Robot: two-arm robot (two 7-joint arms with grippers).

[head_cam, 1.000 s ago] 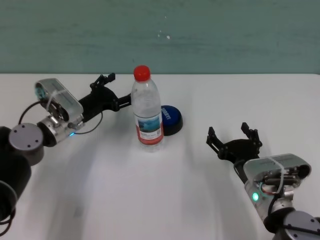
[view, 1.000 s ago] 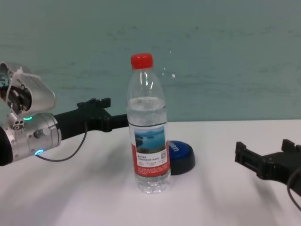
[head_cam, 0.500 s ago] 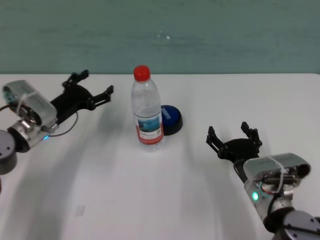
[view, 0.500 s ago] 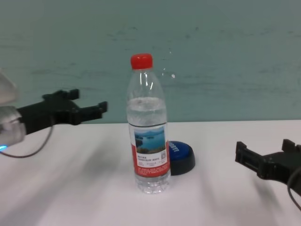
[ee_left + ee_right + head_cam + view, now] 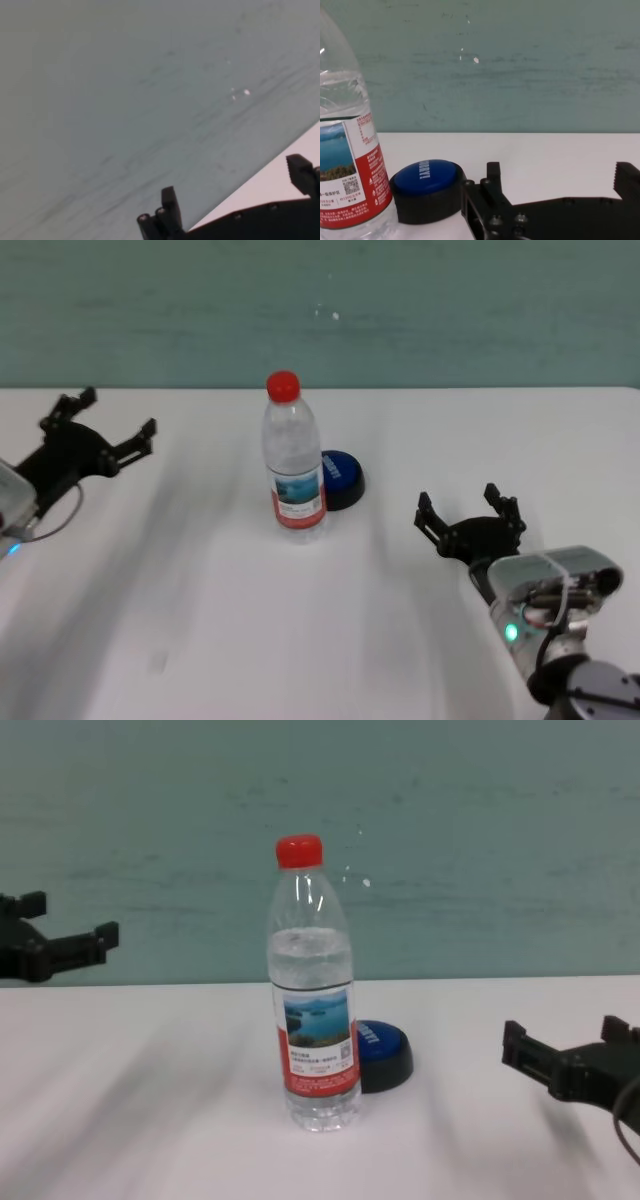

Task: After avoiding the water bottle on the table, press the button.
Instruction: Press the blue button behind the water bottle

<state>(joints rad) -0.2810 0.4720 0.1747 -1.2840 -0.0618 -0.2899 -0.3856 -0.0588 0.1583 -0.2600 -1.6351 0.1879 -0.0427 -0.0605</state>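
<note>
Water bottle (image 5: 295, 465) upright on desk (image 5: 320, 640), button (image 5: 340, 478) just behind it; left tool (image 5: 95, 435) open, far from bottle; right tool (image 5: 470, 512) open, near bottle; button seemingly already pressed; next, bring left arm back toward rest

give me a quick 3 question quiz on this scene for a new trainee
1. True or false: the water bottle is lying on its side.
2. Where does the button sit relative to the bottle in the head view?
A. in front of it, nearer the robot
B. behind it, to its right
C. far off to its left
3. Fill in: the cap of the bottle is ____.

Key
1. False; it stands upright on the table.
2. B
3. red

Both the left claw and right claw are open and hold nothing.
</note>
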